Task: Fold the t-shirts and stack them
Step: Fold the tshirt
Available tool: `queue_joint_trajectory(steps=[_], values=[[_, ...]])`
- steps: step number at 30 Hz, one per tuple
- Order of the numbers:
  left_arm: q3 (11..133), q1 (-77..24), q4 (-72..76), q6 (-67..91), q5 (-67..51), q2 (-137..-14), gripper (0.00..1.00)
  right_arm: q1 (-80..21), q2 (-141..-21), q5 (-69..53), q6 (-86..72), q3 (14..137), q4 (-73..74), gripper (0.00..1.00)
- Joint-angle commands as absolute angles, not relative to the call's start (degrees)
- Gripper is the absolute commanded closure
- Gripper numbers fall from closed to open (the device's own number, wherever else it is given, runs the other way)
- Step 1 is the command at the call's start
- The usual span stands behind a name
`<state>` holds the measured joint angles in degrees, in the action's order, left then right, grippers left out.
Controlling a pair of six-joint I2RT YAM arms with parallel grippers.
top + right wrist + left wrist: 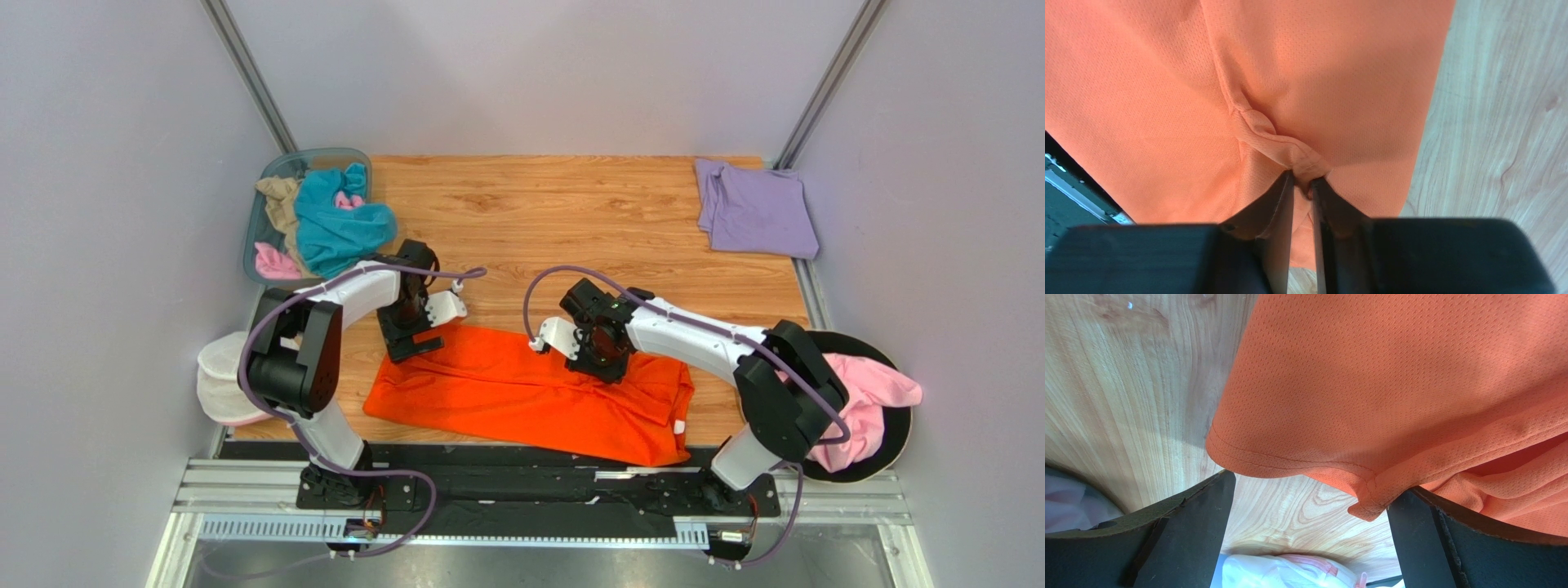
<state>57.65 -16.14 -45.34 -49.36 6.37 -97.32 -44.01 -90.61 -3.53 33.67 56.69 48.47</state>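
Overhead view, two arms at the near edge of one wooden table (552,208).

One orange t-shirt (528,392) lies spread across the near centre of the table, its long side running left to right. The cloth is rumpled along the far edge.

The left gripper (411,343) stands over the shirt's far left corner. In the left wrist view its two fingers (1186,533) are set wide apart. The shirt's stitched hem corner hangs between them, closer to the right-hand finger, and nothing is clasped.

The right gripper (599,355) is down on the same shirt, in from its far edge, right of centre. In the right wrist view its jaws are drawn narrow on a raised pinch of the orange fabric (1155,92), which puckers into a short ridge running away from the tips.

One lavender t-shirt (754,208) lies folded flat at the far right corner, well apart from both grippers.

One translucent basket (313,157) sits at the far left corner. It holds three cloths in a heap:
- one teal shirt (337,227), spilling over the right rim
- one tan cloth (282,202)
- one small pink cloth (272,260)

One more pink garment (865,392) is draped over one dark round disc (902,429) off the right edge of the table, beside the right arm's base.

One white mesh pouch (221,374) rests off the left edge, beside the left arm.

Six cloth items are counted in all. Whether the tan and pink ones are t-shirts cannot be told from here.
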Motion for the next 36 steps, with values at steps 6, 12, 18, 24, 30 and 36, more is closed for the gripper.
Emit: queue_joint_trajectory(steps=[6,12,18,24,30,36], values=[[56.6,-16.17,-43.51,-50.27,7.12,-97.56,0.01,-43.86,-88.69,-5.01,33.31,58.8,48.42,1.0],[56.69,-16.17,-43.51,-50.1,7.03,-97.56,0.01,-44.47,-85.18,-5.89,31.73,59.85,52.63,1.0],[57.39,-16.08,-43.86,-49.92,6.94,-97.56,0.01,-47.37,-82.09,-7.2,30.5,60.73,57.99,1.0],[57.92,-16.17,-44.3,-49.92,7.38,-97.65,0.01,-52.81,-82.0,-8.26,28.66,61.35,61.52,1.0],[58.27,-16.17,-44.65,-50.1,8.09,-97.91,0.01,-59.06,-82.7,-8.26,25.75,61.52,62.05,1.0],[58.36,-16.17,-44.74,-49.83,7.91,-98.52,0.01,-61.52,-84.11,-8.0,25.05,60.82,61.96,0.96]])
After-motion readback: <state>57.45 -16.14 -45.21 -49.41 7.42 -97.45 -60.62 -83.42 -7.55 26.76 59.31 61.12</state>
